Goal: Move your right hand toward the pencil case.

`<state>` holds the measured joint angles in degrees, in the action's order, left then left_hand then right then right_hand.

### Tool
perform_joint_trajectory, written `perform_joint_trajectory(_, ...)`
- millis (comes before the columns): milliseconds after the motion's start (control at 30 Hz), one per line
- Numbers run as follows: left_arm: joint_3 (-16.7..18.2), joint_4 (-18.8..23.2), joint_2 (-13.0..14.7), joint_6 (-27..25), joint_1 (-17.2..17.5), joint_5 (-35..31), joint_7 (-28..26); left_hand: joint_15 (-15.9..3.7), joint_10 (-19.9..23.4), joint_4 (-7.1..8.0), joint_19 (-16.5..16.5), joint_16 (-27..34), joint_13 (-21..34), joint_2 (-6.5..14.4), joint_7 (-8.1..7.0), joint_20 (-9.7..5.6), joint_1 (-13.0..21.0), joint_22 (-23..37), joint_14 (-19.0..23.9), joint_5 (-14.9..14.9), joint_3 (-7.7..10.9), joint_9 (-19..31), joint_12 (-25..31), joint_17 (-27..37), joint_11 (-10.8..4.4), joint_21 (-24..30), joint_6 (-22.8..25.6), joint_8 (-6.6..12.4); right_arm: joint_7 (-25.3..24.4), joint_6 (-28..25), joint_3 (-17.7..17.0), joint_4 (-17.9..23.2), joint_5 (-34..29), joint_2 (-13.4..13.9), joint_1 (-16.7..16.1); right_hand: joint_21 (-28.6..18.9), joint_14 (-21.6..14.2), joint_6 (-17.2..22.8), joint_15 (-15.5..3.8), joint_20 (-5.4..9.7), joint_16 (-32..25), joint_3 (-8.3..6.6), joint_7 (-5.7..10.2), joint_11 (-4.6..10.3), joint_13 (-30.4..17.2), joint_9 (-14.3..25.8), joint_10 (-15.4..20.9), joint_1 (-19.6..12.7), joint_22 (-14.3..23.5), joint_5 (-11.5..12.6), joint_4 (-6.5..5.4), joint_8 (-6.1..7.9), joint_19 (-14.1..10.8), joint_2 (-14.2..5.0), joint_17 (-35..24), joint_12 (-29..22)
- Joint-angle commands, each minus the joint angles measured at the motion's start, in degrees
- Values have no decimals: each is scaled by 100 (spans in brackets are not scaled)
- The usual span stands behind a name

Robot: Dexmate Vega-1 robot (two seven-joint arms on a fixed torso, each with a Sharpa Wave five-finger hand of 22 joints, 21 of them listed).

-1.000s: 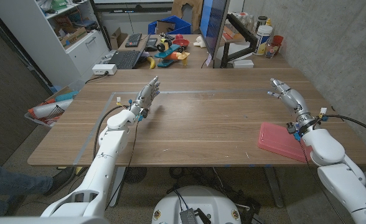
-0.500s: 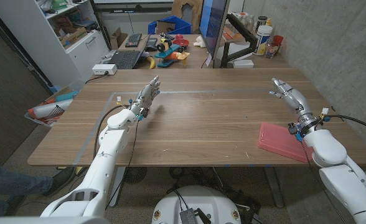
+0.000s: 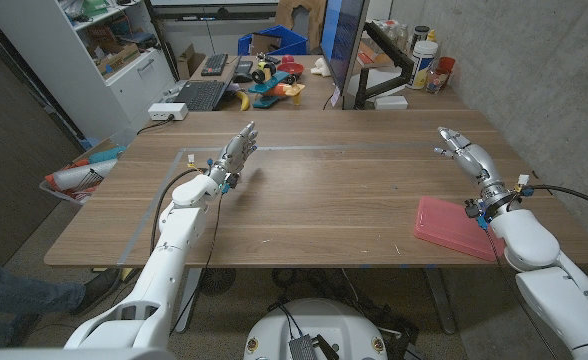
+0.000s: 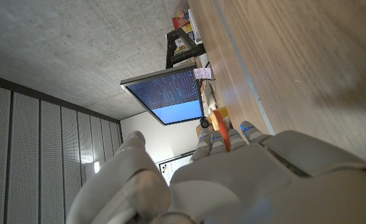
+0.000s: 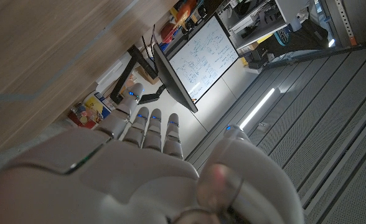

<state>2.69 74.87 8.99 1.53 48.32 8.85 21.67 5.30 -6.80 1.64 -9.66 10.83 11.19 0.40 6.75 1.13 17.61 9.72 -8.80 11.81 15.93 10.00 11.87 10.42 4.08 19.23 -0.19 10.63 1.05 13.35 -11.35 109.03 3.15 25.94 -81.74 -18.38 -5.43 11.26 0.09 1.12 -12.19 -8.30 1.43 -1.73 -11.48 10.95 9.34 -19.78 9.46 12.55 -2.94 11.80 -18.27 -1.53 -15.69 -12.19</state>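
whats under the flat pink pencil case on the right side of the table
The flat pink pencil case lies directly on the wooden table. Its near corner is covered by the right arm, so nothing can be told there.

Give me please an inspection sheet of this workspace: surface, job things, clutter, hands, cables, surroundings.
Surface: wooden table, tape lines on it.
Job's things: pink pencil case flat near the table's right front edge, beside the right forearm.
Clutter: nothing seen on the table.
Hands: left hand open, holding nothing; right hand open, beyond the case, not touching it.
Cables: black cable at the right wrist; another along the left forearm.
Surroundings: monitor, keyboard, shelves behind the table.
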Motion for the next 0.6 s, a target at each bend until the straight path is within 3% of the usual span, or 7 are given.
perform_joint_trajectory(33, -14, -92, -11, 7, -71, -29, 17, 7, -42, -51, -200, -7, 15, 35, 6, 10, 14, 22, -81, -36, 10, 29, 16, 2, -2, -26, 1, 13, -56, 10, -68, 117, -143, -80, -153, 30, -1, 43, -44, -8, 4, -9, 33, 35, 1, 17, 15, 50, 24, 34, 31, -3, -23, -5, 0, 31)
perform_joint_trajectory(600, -48, -44, -23, 14, -113, -66, 23, 2, -47, -62, -223, -7, 14, 48, -4, 38, 7, 24, -92, -38, 2, 29, 16, 2, 5, -85, 3, 14, -110, -33, -180, 300, -341, -195, -398, 77, 2, 55, -39, -8, 4, 0, 38, 53, 1, 18, 17, 63, 25, 37, 36, -6, -31, -11, 16, 37)
